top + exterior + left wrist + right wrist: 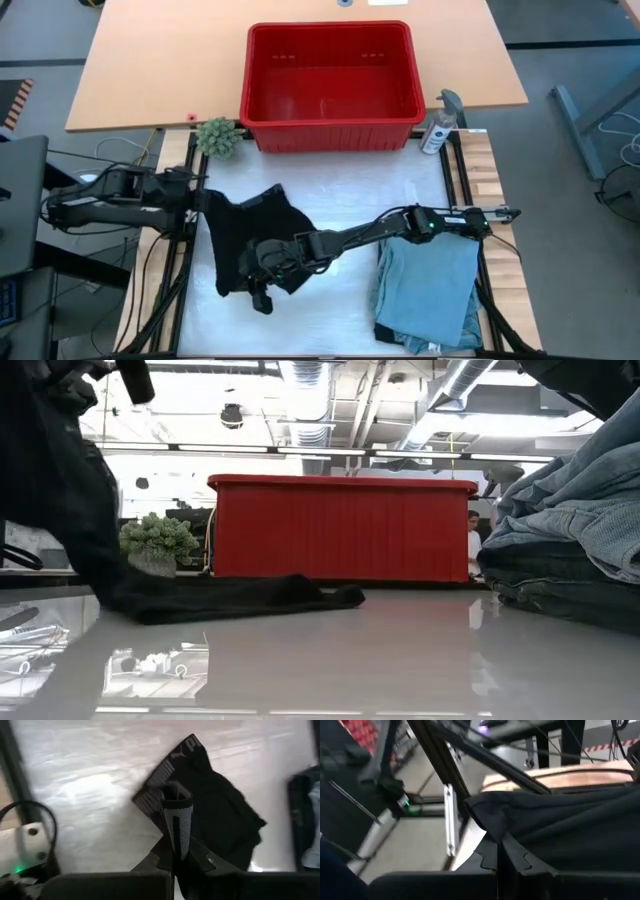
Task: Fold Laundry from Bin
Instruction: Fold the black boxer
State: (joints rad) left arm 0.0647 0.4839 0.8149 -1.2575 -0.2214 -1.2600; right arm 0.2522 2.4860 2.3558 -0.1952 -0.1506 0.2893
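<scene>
A small black garment (250,235) with a lettered grey waistband (160,777) lies on the white table top, left of centre. Its left part rises off the table in the low view (60,490), and the rest lies flat (240,600). My left gripper (203,200) is shut on its left edge. My right gripper (262,280) reaches across from the right and is shut on its near part. The red bin (330,85) stands at the far middle, with no garment showing inside. A folded stack of light blue denim pieces (430,290) rests on the table at the near right. My left gripper pinches the garment's grey waistband (176,820) between its two fingers, slanting down from the table's left. The cloth beside the fingers is raised off the table and the rest trails onto it. My right gripper pinches a black edge of the garment (492,827) between its two fingers, coming from the table's right. One layer or several, I cannot tell. The cloth spreads away from the fingers, and its lie below them is hidden by the gripper.
A small green plant (217,137) stands left of the bin and a spray bottle (440,125) right of it. The bin (340,530) closes off the far side. Bare white table (370,190) lies between the garment, the bin and the denim stack (570,530).
</scene>
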